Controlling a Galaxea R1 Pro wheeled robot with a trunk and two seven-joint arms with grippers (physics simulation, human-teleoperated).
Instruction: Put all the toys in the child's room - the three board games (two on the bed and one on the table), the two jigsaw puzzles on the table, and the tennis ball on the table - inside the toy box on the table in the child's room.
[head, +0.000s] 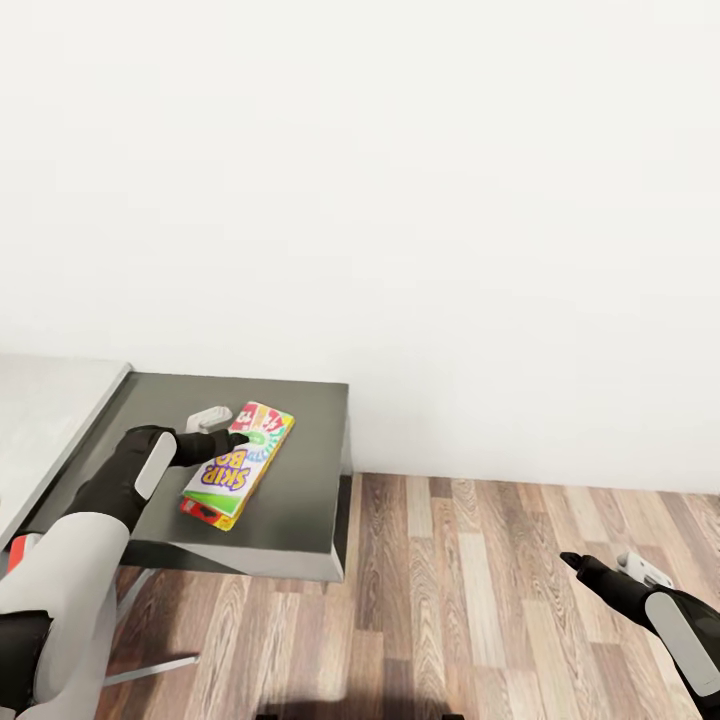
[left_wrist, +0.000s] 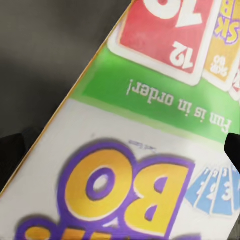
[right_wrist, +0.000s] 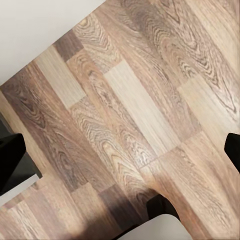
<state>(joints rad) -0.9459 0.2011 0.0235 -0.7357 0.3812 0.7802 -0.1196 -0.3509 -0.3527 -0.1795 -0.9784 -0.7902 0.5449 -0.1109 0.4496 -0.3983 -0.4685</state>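
The white wall (head: 400, 200) is taking up most of what I am seeing from here, with the wood-plank floor (head: 500, 600) running along its foot; nothing on that floor is lying in the robot's way. At the far left the pale table (head: 45, 420) is just edging in, and no toy box is showing on the part I can make out, so I am judging the task as barely under way: no toy is lying in a bin, as far as I can see. Beside the table the lower dark grey-topped cabinet (head: 290, 500) is carrying one board game (head: 237, 463), the white, red and yellow Skip-Bo box, lying flat and slanted near the cabinet's middle; this one is waiting to be lifted and carried over. The small pale grey piece just beside the box's far end is part of the left gripper. The left gripper (head: 235, 441) is hanging over the box's far half, its wrist camera looking straight down at the printed cover (left_wrist: 130, 150); whether it is open or touching the box I cannot tell. The right gripper (head: 572, 562) is hovering over bare floor, well apart from the cabinet, jaws spread wide and holding nothing.
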